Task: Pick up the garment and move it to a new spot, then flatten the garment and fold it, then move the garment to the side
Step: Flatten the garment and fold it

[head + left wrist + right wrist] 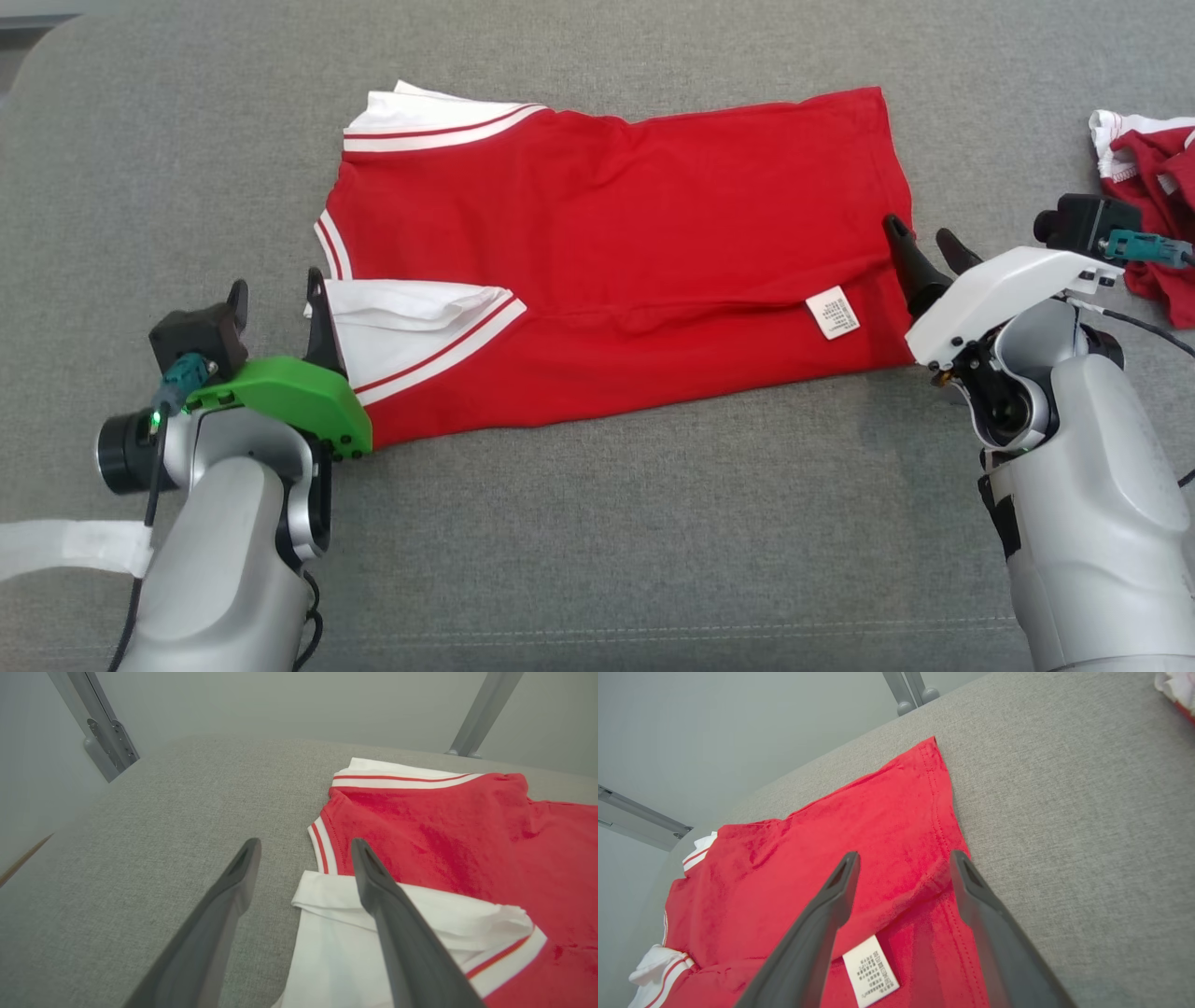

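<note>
Folded red garment lies on grey fabric surface.

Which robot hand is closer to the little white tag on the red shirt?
The right gripper: it sits at the shirt's hem beside the tag. The left gripper is at the far end, by the white sleeve.

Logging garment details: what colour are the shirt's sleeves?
White, with a thin red stripe near the edge; sleeve clearest in the left wrist view.
</note>
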Tool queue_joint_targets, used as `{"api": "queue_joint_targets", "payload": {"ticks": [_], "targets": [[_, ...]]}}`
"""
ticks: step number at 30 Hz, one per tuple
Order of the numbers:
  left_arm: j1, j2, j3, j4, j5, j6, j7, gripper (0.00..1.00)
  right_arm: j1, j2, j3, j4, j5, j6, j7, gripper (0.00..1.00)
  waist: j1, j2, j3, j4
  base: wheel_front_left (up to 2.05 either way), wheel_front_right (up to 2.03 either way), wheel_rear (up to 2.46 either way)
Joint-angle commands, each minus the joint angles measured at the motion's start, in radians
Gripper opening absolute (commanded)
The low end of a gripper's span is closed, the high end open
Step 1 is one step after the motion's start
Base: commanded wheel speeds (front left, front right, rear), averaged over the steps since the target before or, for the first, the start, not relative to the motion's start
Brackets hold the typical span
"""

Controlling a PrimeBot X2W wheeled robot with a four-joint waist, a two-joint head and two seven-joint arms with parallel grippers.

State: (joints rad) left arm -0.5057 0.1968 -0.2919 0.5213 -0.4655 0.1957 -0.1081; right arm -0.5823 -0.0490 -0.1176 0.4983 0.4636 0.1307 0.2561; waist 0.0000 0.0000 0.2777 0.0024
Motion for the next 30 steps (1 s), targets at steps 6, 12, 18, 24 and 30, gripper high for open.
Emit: {"api": "queue_joint_targets", "payload": {"ticks": [6, 12, 18, 24, 30], "targets": [[0.104, 0.011, -0.019, -0.011, 0.0, 0.021, 0.023, 1.0, 0.075, -0.009, -0.036, -0.044, -0.127, 0.0, 0.041, 1.0, 0.0, 0.0, -0.052, 0.014, 0.0, 0.0, 0.0], [0.179, 0.025, -0.054, -0.02, 0.01, 0.028, 0.074, 1.0, 0.158, -0.007, -0.075, -0.121, -0.209, 0.0, 0.115, 1.0, 0.0, 0.0, -0.073, 0.018, 0.0, 0.0, 0.0], [0.209, 0.031, -0.074, -0.017, 0.014, 0.043, 0.108, 1.0, 0.195, -0.003, -0.091, -0.156, -0.232, 0.0, 0.154, 1.0, 0.0, 0.0, -0.072, 0.016, 0.0, 0.0, 0.0], [0.209, 0.034, -0.083, -0.01, 0.017, 0.053, 0.126, 1.0, 0.181, -0.002, -0.071, -0.127, -0.213, 0.0, 0.156, 1.0, 0.0, 0.0, -0.063, 0.017, 0.0, 0.0, 0.0], [0.201, 0.028, -0.09, -0.008, 0.011, 0.057, 0.143, 1.0, 0.168, -0.002, -0.041, -0.097, -0.211, 0.0, 0.169, 1.0, 0.0, 0.0, -0.051, 0.02, 0.0, 0.0, 0.0]]}}
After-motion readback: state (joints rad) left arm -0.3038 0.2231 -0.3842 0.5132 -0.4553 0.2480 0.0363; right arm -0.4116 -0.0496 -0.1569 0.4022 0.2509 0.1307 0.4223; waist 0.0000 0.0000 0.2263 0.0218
